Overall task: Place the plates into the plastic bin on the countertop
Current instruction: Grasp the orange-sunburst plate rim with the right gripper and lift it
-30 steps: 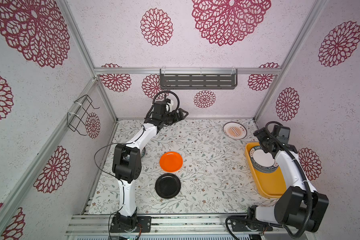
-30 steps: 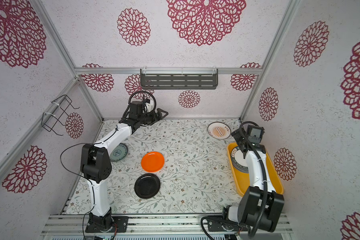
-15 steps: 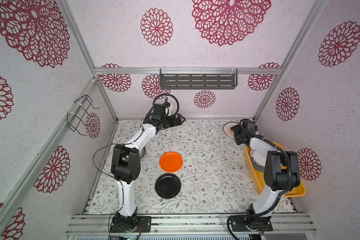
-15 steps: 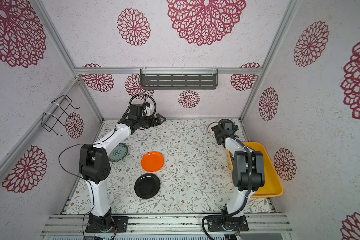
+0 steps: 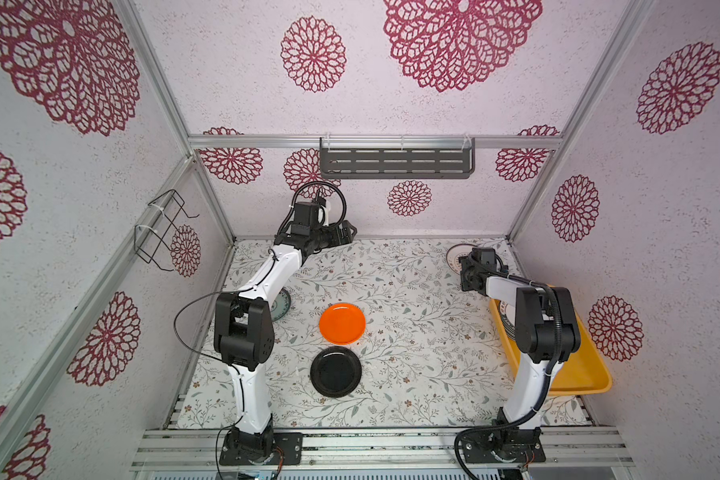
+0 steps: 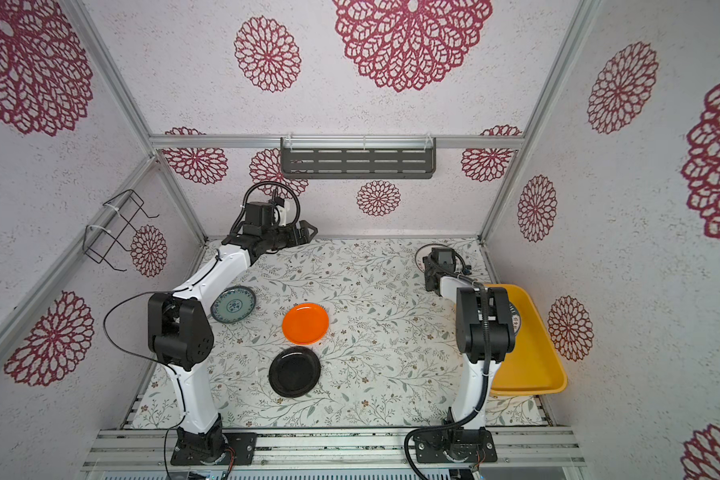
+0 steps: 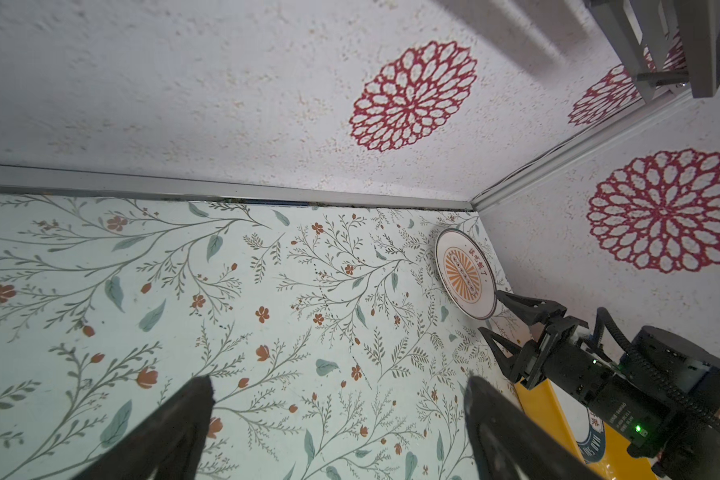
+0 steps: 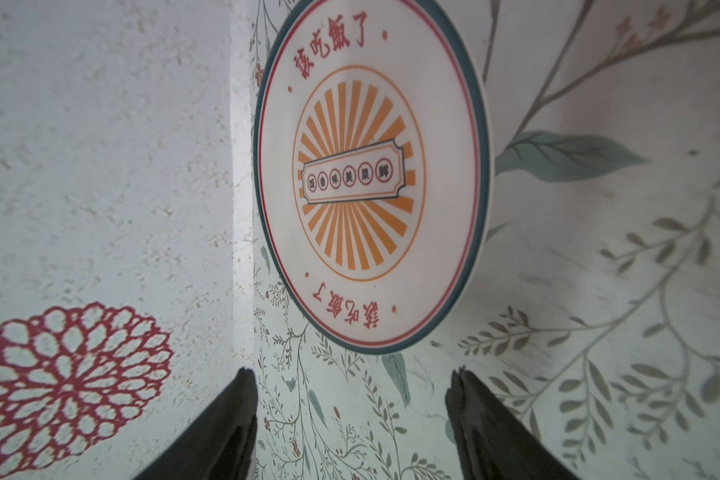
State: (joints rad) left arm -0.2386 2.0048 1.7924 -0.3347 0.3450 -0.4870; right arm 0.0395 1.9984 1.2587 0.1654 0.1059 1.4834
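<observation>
Orange-rayed plate (image 8: 371, 174) is now faced by the right gripper (image 8: 352, 374), swung over from the plastic bin (image 5: 587, 370), fingers (image 8: 225, 432) apart, grasp pending.

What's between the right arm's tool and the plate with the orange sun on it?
Only a thin strip of bare leafy countertop. In the right wrist view the right tool is open, and its tips appear just short of the sunburst plate.

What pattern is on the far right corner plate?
The plate shows an orange sunburst, teal rim; right wrist view.
</observation>
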